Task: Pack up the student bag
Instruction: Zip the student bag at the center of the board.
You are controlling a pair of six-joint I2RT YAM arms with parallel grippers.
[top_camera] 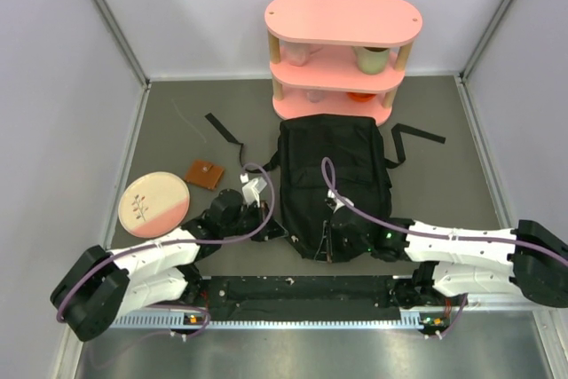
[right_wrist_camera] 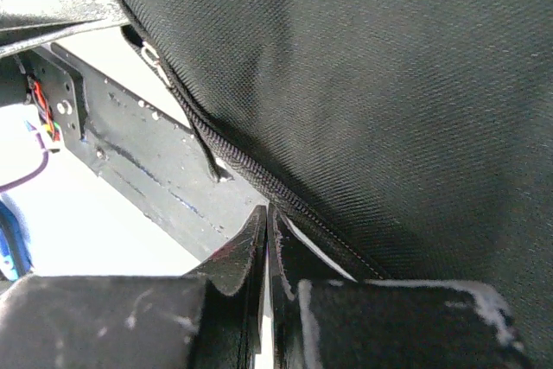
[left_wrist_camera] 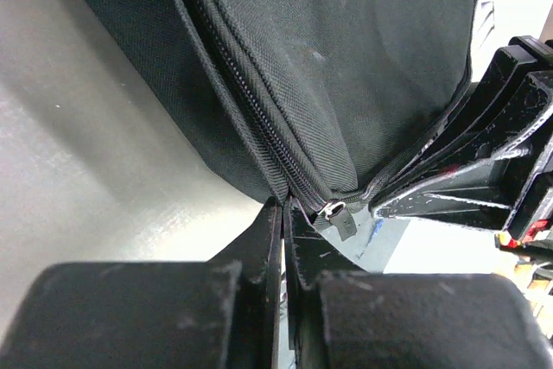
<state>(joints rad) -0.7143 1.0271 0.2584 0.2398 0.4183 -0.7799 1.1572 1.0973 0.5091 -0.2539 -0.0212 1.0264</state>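
Your student bag (top_camera: 333, 166) lies flat in the middle of the table (top_camera: 177, 130), its near end close to the arm bases. Both grippers are at that near end.

Left gripper (left_wrist_camera: 283, 209): fingers pressed tight together, tips right at the bag's edge, just beside the small silver zip pull (left_wrist_camera: 333, 209). You can't tell if any cloth is pinched.

Right gripper (right_wrist_camera: 266, 212): fingers squeezed together too, tips touching the zip line (right_wrist_camera: 285, 192).

Other stuff around:
- Pink shelf (top_camera: 342, 19) at the far side, touching the bag's far end, w/ a cup (top_camera: 373, 59) on it.
- Pink & cream plate (top_camera: 153, 204) on the left, near your left arm.
- Brown square thing (top_camera: 205, 174) btw the plate and the bag.
- Bag straps (top_camera: 222, 128) spread out to the left and right.
- The two grippers sit very close to each other.
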